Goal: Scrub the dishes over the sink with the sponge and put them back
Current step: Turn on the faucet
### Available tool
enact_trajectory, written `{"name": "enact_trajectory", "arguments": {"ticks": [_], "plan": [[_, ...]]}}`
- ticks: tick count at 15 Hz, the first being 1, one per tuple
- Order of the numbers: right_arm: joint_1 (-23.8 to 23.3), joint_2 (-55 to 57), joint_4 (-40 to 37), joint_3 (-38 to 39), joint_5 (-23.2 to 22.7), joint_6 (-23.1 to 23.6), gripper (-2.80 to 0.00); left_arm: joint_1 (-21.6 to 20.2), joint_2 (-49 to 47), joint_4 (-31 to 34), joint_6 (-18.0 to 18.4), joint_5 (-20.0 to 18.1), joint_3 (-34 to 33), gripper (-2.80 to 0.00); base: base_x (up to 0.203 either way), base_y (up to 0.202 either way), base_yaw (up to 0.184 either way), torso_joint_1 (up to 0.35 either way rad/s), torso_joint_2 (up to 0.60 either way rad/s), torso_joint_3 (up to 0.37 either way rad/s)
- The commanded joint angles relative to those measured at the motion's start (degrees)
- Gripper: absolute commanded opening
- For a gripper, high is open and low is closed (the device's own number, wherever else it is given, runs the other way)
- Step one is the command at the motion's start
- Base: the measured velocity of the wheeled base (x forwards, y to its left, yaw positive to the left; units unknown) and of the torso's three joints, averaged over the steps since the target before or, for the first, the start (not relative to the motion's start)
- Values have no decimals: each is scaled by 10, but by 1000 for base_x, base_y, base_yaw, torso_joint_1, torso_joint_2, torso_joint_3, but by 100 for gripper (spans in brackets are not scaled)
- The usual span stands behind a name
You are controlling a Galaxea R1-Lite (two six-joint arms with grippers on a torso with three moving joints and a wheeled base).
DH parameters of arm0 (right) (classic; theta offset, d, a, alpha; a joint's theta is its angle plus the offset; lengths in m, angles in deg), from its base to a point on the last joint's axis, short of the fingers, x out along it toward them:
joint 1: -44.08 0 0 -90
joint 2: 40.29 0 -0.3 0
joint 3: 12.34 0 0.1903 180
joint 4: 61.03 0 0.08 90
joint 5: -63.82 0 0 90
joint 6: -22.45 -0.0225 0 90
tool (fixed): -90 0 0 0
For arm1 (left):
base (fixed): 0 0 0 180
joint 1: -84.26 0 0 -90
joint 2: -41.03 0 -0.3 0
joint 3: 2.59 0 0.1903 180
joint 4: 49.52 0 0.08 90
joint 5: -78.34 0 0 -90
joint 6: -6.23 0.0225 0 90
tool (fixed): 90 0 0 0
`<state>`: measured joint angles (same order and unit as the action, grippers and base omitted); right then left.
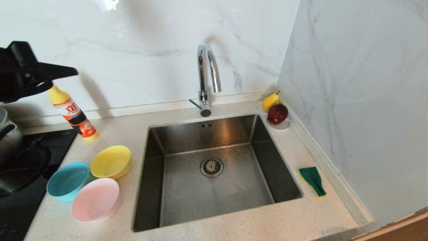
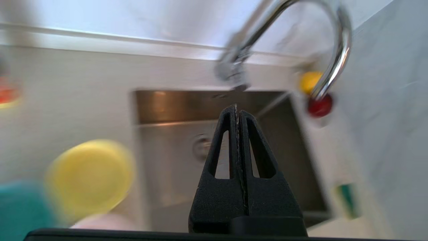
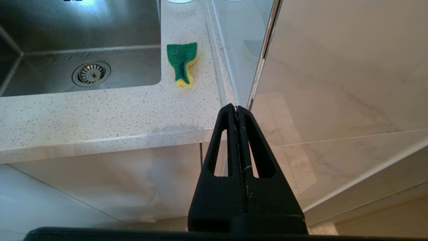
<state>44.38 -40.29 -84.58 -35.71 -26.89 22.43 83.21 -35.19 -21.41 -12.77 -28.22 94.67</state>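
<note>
Three small bowls stand on the counter left of the sink (image 1: 214,134): a yellow bowl (image 1: 110,161), a teal-blue bowl (image 1: 68,181) and a pale pink bowl (image 1: 96,200). The sponge (image 1: 313,180), green face up on yellow foam, lies on the counter right of the sink; the right wrist view shows the sponge (image 3: 182,62) too. My left gripper (image 1: 72,71) hangs high at the far left, above the counter, shut and empty (image 2: 236,108). My right gripper (image 3: 236,108) is shut and empty, low in front of the counter's front edge, outside the head view.
A chrome faucet (image 1: 208,72) arches over the sink's back rim. A yellow-and-orange detergent bottle (image 1: 74,113) stands at the back left. A steel pot (image 1: 8,135) sits on the black hob at far left. A white saucer (image 1: 281,125) with fruit stands at the back right corner.
</note>
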Motion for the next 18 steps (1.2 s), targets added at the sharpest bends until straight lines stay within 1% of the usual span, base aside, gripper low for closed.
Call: {"name": "enact_trajectory", "arguments": {"ticks": [1,3,5,7,11,13,16,18], "plan": [[0,0,0,0,0,-1,-280,0,-153,0,-27,-26,83,-280,0,0,0,0,0,0],[0,0,0,0,0,-1,-280,1,-235,-2,-62,-45,154,-280,0,0,0,0,0,0],[0,0,0,0,-1,0,-280,2,-306,-19,-98,-53,210,-280,0,0,0,0,0,0],[0,0,0,0,0,0,-280,17,-352,-43,-128,-57,255,-280,0,0,0,0,0,0],[0,0,0,0,-1,0,-280,39,-431,-58,-133,-55,331,-280,0,0,0,0,0,0],[0,0,0,0,-1,0,-280,45,-461,-60,-132,-54,355,-280,0,0,0,0,0,0],[0,0,0,0,-1,0,-280,65,-477,-83,-132,-54,357,-280,0,0,0,0,0,0],[0,0,0,0,0,0,-280,80,-486,-88,-132,-53,357,-280,0,0,0,0,0,0]]}}
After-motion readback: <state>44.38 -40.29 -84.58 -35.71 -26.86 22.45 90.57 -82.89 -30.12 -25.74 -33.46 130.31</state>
